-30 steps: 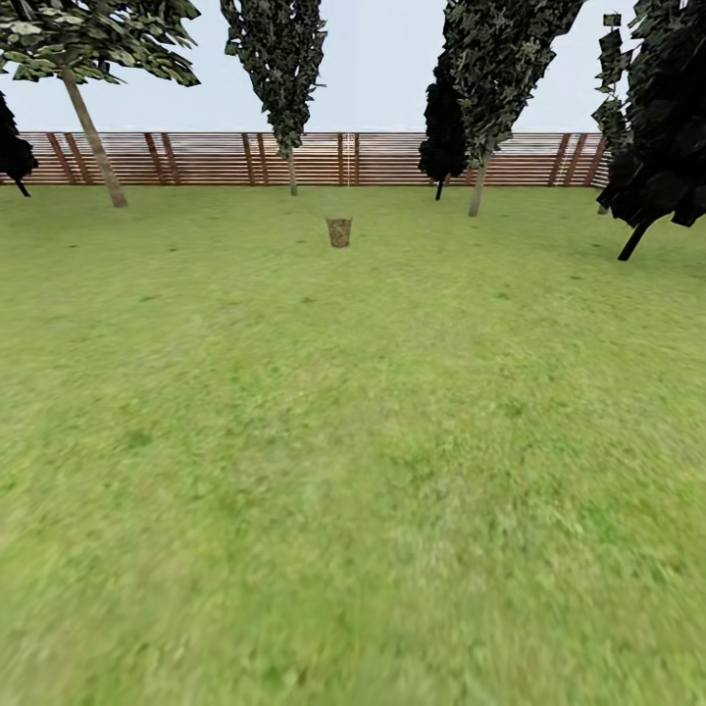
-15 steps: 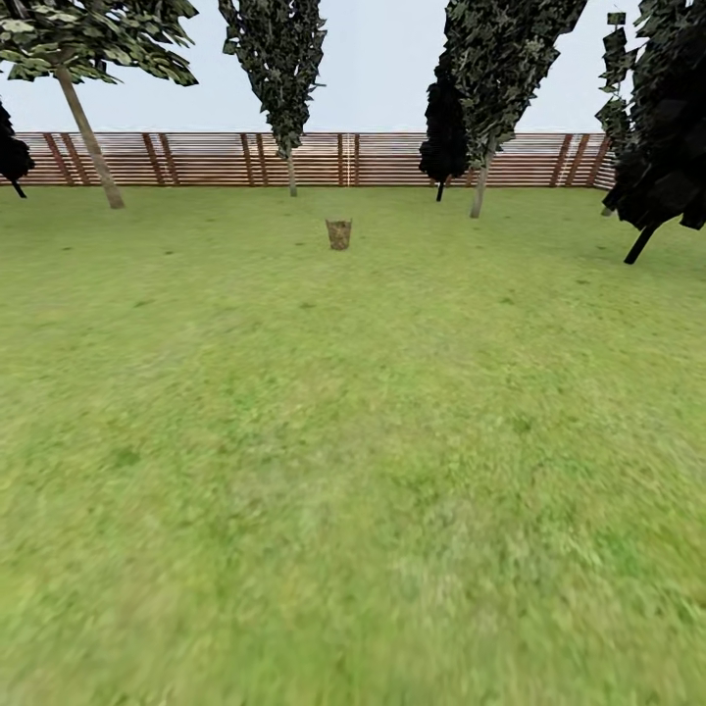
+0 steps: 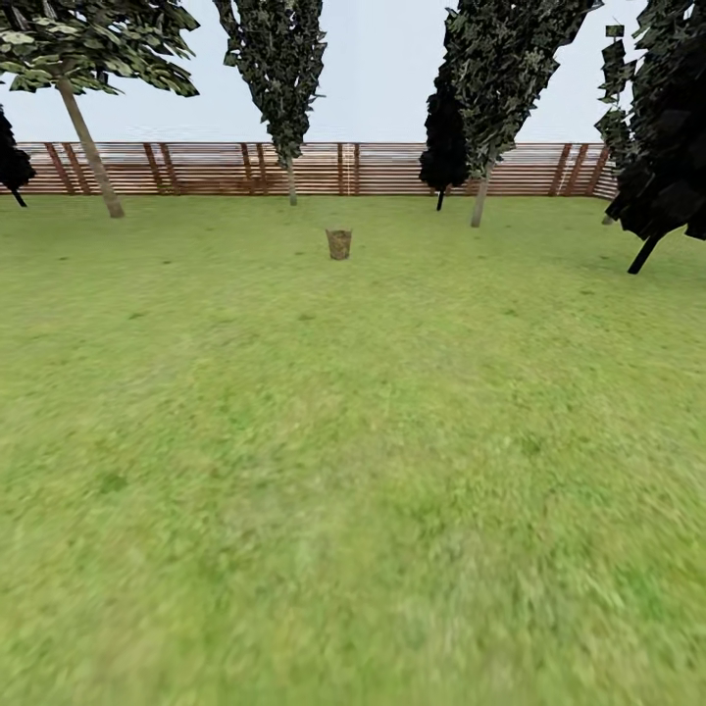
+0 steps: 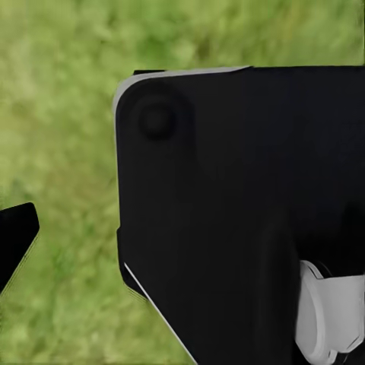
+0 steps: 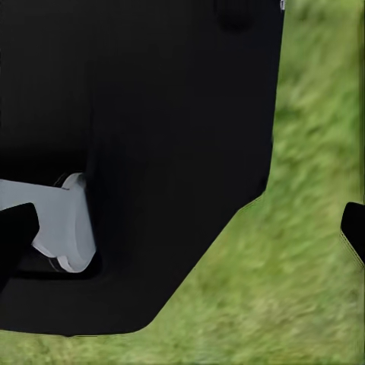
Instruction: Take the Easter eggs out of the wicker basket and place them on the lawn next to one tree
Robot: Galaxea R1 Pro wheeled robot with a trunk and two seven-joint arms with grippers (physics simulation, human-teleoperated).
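Grass stretches out ahead of us in the head view, the lawn (image 3: 353, 471) flat, mottled green and blurred close to us; far across it, near the middle of the view, the wicker basket (image 3: 338, 244) stands upright on the turf, brown and very small from where we are; we cannot make out any eggs in it at this range. Behind the basket the brown fence (image 3: 392, 169) of horizontal slats closes the garden. A tree (image 3: 88, 147) with a thick, pale, leaning trunk rises at the far left, just in front of the fence, well apart from the basket; thin-stemmed dark columnar trees (image 3: 284, 88) stand along the fence line, and a dark mass of foliage (image 3: 667, 137) hangs at the far right.

Our left wrist view looks down on grass past a large black body panel (image 4: 243, 213) with a white fitting at one edge; one dark fingertip (image 4: 17, 236) of the left gripper shows at the border, and we cannot tell how far its jaws are parted. Our right wrist view shows another black panel (image 5: 137, 152) over grass, with dark finger tips (image 5: 353, 228) of the right gripper at both borders; they look set well apart, with nothing between them.
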